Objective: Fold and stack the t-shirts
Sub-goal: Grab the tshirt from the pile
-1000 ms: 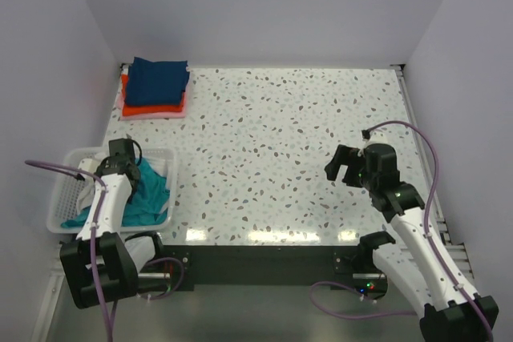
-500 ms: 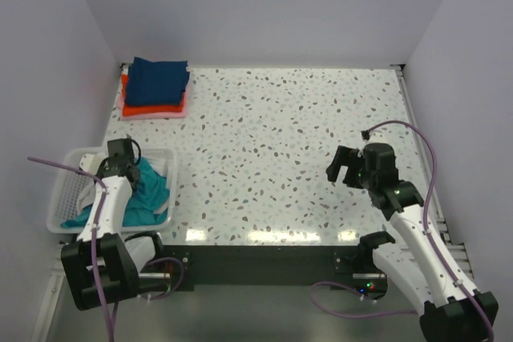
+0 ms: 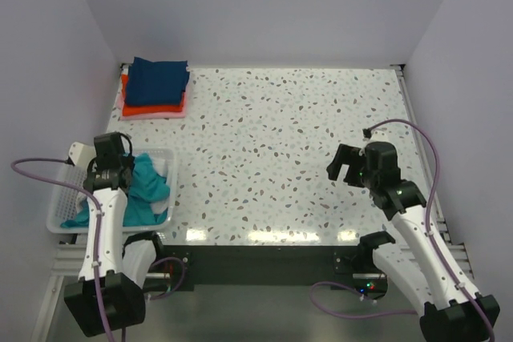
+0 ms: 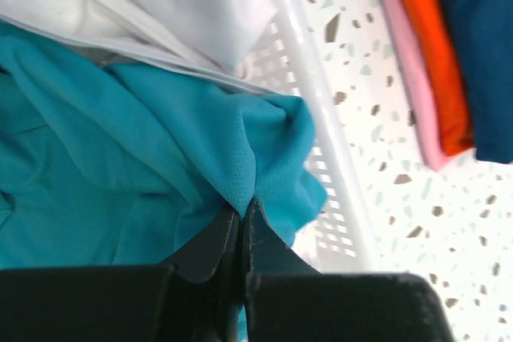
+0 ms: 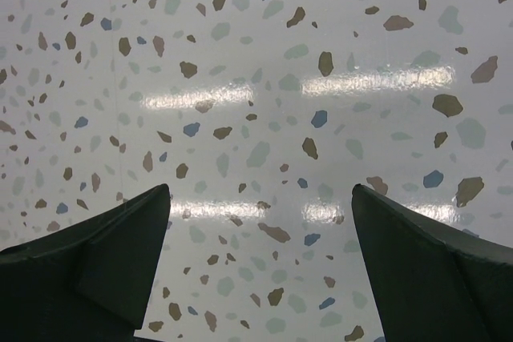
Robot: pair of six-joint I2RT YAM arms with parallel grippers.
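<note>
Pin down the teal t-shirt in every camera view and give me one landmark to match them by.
Top external: teal t-shirt in the white basket, near left corner.
Left wrist: fills left and centre, pinched by the shut left gripper.
Right wrist: not in it.
Shared landmark: the speckled tabletop, seen in all three.

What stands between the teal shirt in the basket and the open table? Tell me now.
Only the basket, whose white slatted wall faces the table; the teal shirt must be lifted over it. The left gripper is shut on a fold of that shirt, with nothing between them.
</note>
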